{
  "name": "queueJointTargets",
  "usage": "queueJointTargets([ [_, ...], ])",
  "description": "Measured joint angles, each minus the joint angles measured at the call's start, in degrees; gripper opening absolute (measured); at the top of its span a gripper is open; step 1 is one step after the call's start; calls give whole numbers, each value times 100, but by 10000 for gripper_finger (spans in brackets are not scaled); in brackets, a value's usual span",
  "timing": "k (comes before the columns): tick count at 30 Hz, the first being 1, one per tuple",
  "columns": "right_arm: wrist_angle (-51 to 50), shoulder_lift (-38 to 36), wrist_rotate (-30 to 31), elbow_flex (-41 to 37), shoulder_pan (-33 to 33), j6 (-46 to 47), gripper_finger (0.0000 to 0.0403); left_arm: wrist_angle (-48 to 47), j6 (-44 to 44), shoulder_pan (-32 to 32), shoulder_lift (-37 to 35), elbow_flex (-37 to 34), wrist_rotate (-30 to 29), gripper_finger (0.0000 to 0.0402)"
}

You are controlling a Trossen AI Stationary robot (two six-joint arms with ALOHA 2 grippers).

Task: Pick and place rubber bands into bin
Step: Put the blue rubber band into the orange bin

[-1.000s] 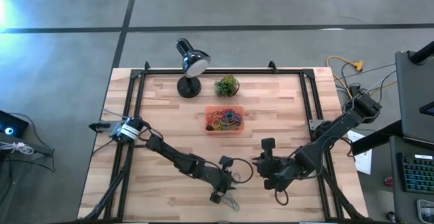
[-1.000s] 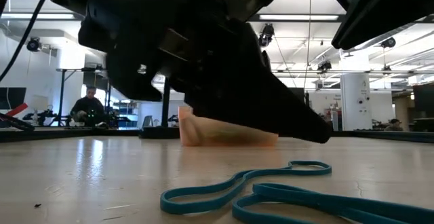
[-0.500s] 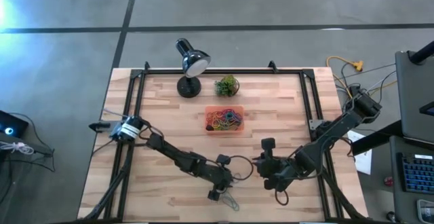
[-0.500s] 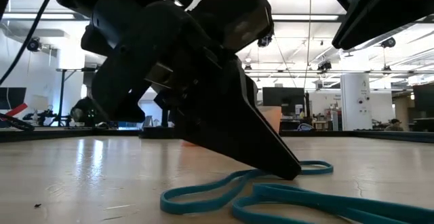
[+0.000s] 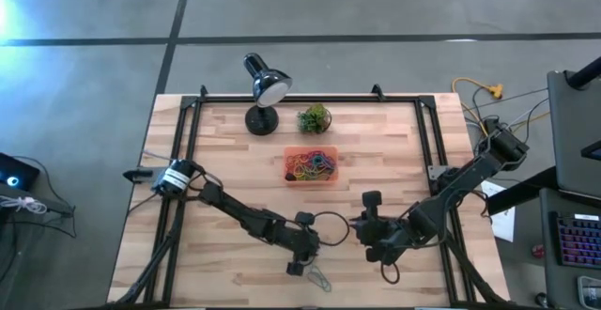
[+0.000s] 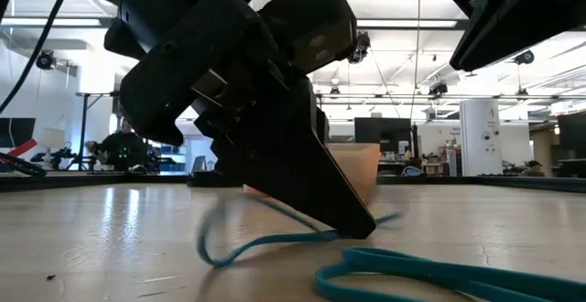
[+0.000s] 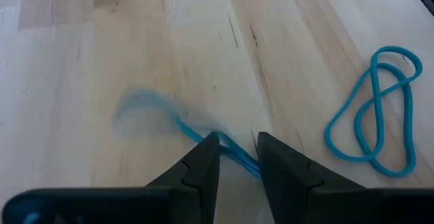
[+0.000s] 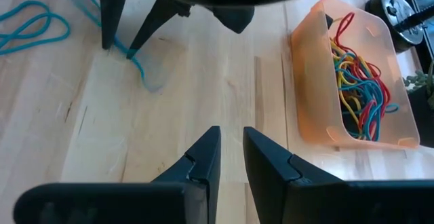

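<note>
A blue rubber band (image 7: 203, 132) lies at the table's near middle, with my left gripper (image 7: 239, 149) part open around it. This gripper also shows in the high view (image 5: 300, 263) and the low view (image 6: 362, 229). A second blue rubber band (image 7: 373, 108) lies flat on the wood beside it, untouched. The orange bin (image 5: 312, 166), holding several coloured rubber bands (image 8: 359, 81), stands at the table's middle, farther back. My right gripper (image 8: 230, 146) hovers to the right of the left one, open by a narrow gap and holding nothing. My left gripper has one strand of the blue rubber band (image 7: 234, 157) between the free ends of its two parted fingers. The fingers slant down onto the table. The rest of the band trails away over the wood, its far loop (image 6: 215, 233) raised and blurred.
A black desk lamp (image 5: 263, 89) and a small green plant ball (image 5: 314, 117) stand at the back of the table. Black frame rails (image 5: 188, 150) run along its sides. In the low view a person (image 6: 119, 142) sits in the room beyond.
My left gripper has tipped steeper and rolled, and its fingertips have come down to the table at the blue band. That band lay flat in a figure-eight; now its free loop is pulled out of shape and lifts off the wood. The second band has stayed put.
</note>
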Motion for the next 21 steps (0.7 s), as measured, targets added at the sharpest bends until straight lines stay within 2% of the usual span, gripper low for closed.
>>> queueJointTargets([
  [7, 0, 0, 0, -9, 0, 3, 59, -345, -11, -1, -121, -5, -15, 86],
  [13, 2, 0, 0, -11, 0, -1, 58, -443, 11, -15, -169, -16, -251, 82],
  [21, 2, 0, 0, -13, 0, -1, 59, -447, 63, -24, -205, -20, -357, 8],
])
